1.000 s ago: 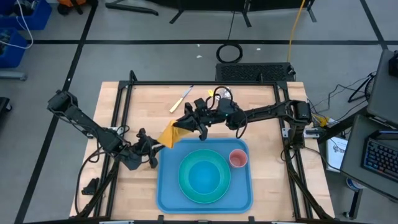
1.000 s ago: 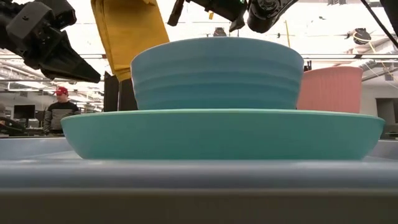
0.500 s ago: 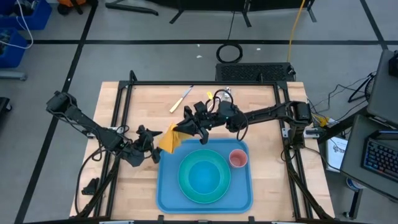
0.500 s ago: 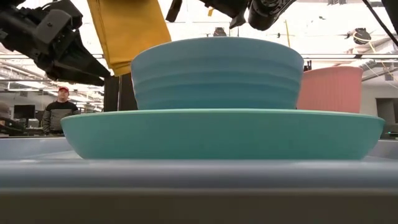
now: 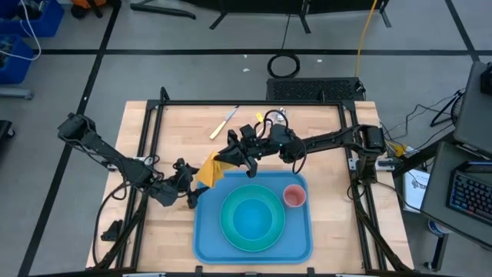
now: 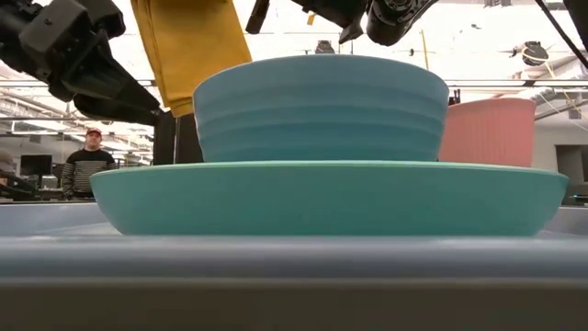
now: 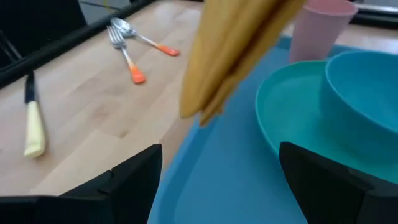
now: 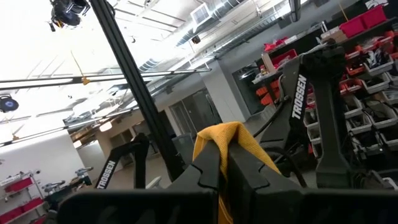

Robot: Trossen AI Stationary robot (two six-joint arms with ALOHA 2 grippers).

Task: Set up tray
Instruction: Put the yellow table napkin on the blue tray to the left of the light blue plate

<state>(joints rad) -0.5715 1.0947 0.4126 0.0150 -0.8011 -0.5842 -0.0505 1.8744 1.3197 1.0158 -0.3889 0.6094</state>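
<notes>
- The left gripper (image 5: pixel 191 191) sits low beside the left edge of the tray (image 5: pixel 206 231), fingers (image 7: pixel 134 177) spread wide with nothing between them; the hanging napkin's lower end is just ahead of them.
- The yellow napkin (image 5: pixel 210 169) hangs over the tray's far-left corner, pinched at its top by the right gripper (image 5: pixel 231 156), whose fingers are clamped together on the cloth.
- The blue tray lies at the table's near middle, carrying a turquoise plate (image 5: pixel 251 217) with a bowl (image 6: pixel 320 108) on it and a pink cup (image 5: pixel 294 195) at its far-right corner.
- A fork (image 7: pixel 124 53), spoon (image 7: pixel 140 37) and knife (image 7: pixel 32 121) lie on the wooden table (image 5: pixel 323 138) beyond the tray.
</notes>
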